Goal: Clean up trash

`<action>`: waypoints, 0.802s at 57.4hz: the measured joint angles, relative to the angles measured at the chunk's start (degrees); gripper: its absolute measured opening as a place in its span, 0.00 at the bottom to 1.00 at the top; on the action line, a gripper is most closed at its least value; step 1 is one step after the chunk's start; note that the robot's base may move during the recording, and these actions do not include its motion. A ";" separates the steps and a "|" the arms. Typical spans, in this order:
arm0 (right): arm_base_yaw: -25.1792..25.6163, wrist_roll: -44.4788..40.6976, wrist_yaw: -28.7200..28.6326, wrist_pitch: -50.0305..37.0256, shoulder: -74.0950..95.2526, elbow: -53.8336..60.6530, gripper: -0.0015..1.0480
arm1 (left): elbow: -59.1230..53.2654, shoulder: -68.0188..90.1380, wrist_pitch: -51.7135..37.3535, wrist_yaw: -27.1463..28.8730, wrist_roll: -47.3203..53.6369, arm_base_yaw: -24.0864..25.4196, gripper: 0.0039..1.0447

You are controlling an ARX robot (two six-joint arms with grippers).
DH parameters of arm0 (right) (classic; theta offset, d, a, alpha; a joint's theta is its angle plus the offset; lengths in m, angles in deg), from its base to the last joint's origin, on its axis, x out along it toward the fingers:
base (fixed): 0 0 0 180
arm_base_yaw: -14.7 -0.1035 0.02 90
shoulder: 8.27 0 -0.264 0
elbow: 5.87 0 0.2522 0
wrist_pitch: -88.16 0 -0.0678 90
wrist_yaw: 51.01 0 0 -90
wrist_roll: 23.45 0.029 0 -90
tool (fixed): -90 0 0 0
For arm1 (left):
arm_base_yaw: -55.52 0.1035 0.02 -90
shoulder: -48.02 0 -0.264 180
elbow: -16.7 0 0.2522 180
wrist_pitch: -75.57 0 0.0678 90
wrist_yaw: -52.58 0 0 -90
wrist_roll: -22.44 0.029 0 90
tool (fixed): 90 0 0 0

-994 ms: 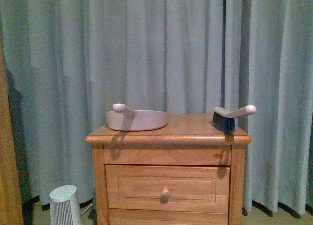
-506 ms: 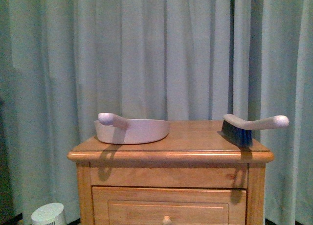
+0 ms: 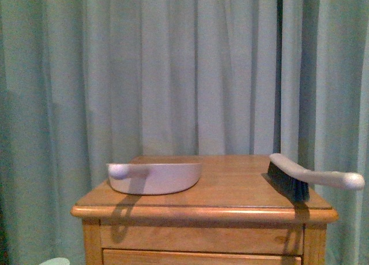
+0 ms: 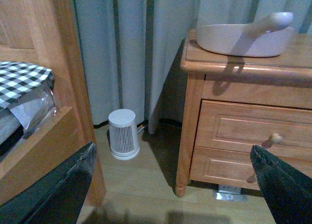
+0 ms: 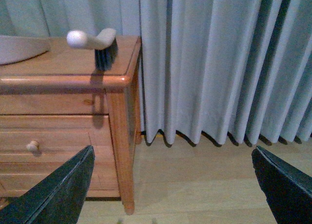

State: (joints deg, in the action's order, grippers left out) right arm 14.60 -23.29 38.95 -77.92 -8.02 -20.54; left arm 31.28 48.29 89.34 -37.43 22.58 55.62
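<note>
We cannot find the trash in any view. No white wad shows on the nightstand (image 3: pixel 230 184) or on the floor (image 5: pixel 204 185) that the wrist cameras take in, so we cannot say which way it lies from either arm, or which arm is nearer to it.

What we can place are the tools. The dustpan (image 3: pixel 155 178) sits on the left part of the top, its handle reaching out toward our left side. The brush (image 3: pixel 305 177) lies on the right part with its long axis running front to back, bristles down and handle jutting past the front edge. So the pan is nearer our left arm and the brush nearer our right.

The left gripper (image 4: pixel 171 148) hangs low, level with the drawers, its jaws spread wide and holding nothing. The right gripper (image 5: pixel 171 150) is just as wide and empty, low beside the right corner.

We judge the search comes first: we look for the wad before either arm reaches for a tool
</note>
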 joint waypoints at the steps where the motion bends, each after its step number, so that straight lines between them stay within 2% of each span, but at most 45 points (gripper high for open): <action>1: 0.00 0.00 0.00 0.00 0.00 0.00 0.93 | 0.00 0.00 0.00 0.00 0.00 0.00 0.93; 20: 0.00 -0.02 0.00 -0.02 0.00 0.00 0.93 | 0.00 -0.02 0.00 0.02 0.00 0.00 0.93; 22: 0.00 -0.02 -0.02 -0.02 0.00 0.00 0.93 | 0.26 0.46 1.05 -1.55 -1.16 0.50 0.93; 25: 0.00 -0.02 -0.02 -0.02 0.00 0.00 0.93 | 1.38 4.13 3.32 -7.32 -5.75 2.01 0.93; 28: 0.00 -0.02 0.00 -0.02 0.00 0.00 0.93 | 2.12 10.08 1.07 -7.48 -7.91 1.77 0.93; 38: 0.00 -0.02 -0.02 -0.02 0.00 0.00 0.93 | 13.66 35.58 -13.60 -3.58 -8.20 -4.76 0.93; 46: 0.00 0.00 -0.02 -0.02 0.00 0.00 0.93 | 28.52 54.80 -12.94 2.49 -2.62 -12.63 0.93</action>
State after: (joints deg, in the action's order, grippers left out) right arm 14.60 -23.29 38.93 -77.94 -8.02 -20.54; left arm 59.80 103.09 76.41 -34.94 19.96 42.99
